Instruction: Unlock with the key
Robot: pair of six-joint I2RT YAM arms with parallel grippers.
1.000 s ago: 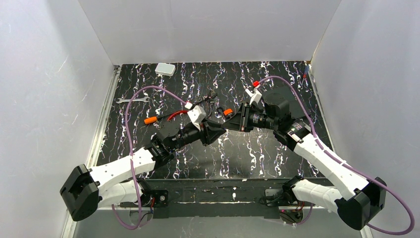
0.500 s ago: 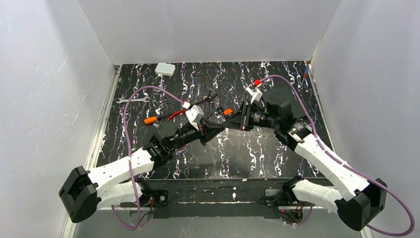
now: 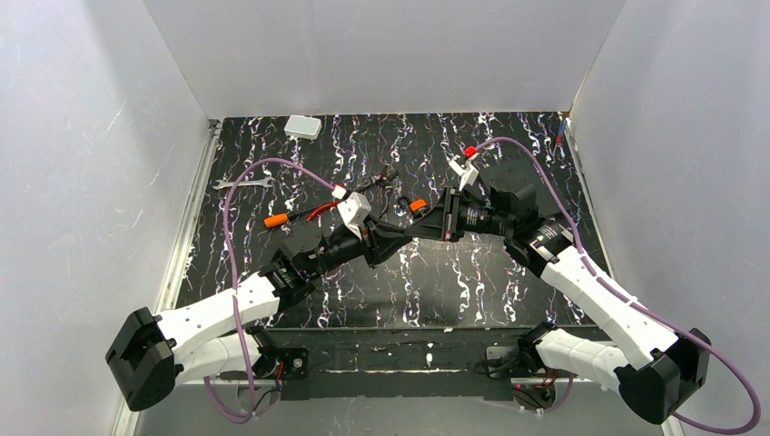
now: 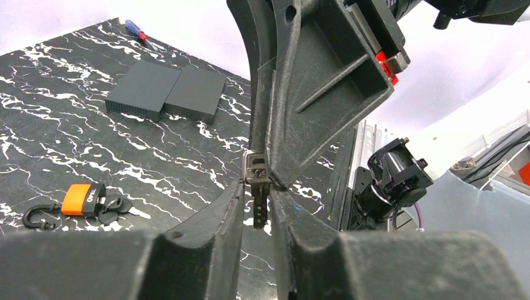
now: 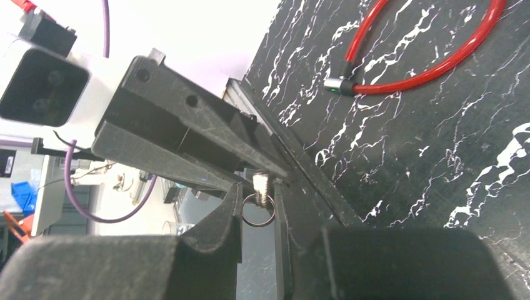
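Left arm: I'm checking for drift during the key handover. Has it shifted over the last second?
Yes, slightly. Its white wrist camera has edged left, closer to the orange-handled screwdriver, which has stayed put on the table.

High fixed view down over the table (image 3: 454, 272); wrist views close, face to face, both on the key (image 4: 257, 187).

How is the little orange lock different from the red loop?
The orange lock is a stubby block with a black hook on one end; the red loop is a thin tube bent into a ring. The lock is orange and black, while the loop is red with a silvery metal joint. Both lie on the black marbled table.
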